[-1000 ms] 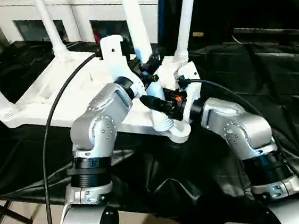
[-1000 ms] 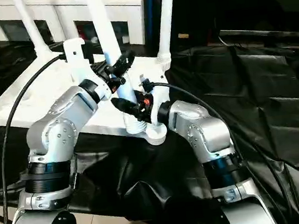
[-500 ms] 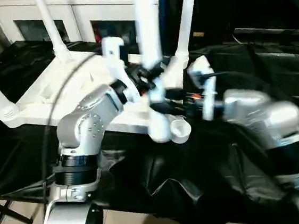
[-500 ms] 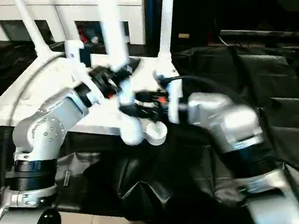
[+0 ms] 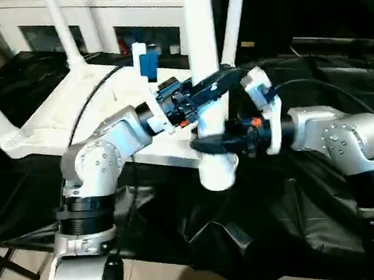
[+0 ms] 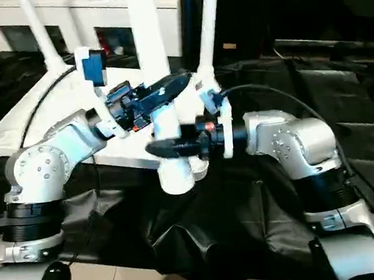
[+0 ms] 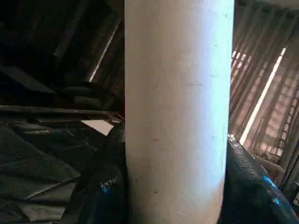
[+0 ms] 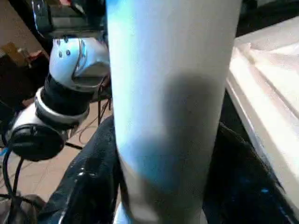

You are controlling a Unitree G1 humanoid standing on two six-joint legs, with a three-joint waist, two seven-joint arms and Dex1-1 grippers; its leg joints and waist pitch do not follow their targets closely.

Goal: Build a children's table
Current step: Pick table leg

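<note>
Both wrists are rolling round since a second ago, and the leg [image 5: 206,78] is now standing upright at the near corner of the tabletop [image 5: 70,112]. Left gripper [image 5: 202,91] is pinching it higher up, right gripper [image 5: 217,143] clamping it just below, beside the corner socket [image 6: 197,169].

You get even indoor light in the head views, with the black plastic sheet [image 5: 297,235] dim toward four o'clock and faintly glossy along its creases. The white tapered plastic leg [image 5: 203,58] is smeared by motion blur. In your left wrist view, daylight glows through a striped curtain [image 7: 266,88] at three o'clock. The right wrist view is soft, a grey shadow crossing the leg.
</note>
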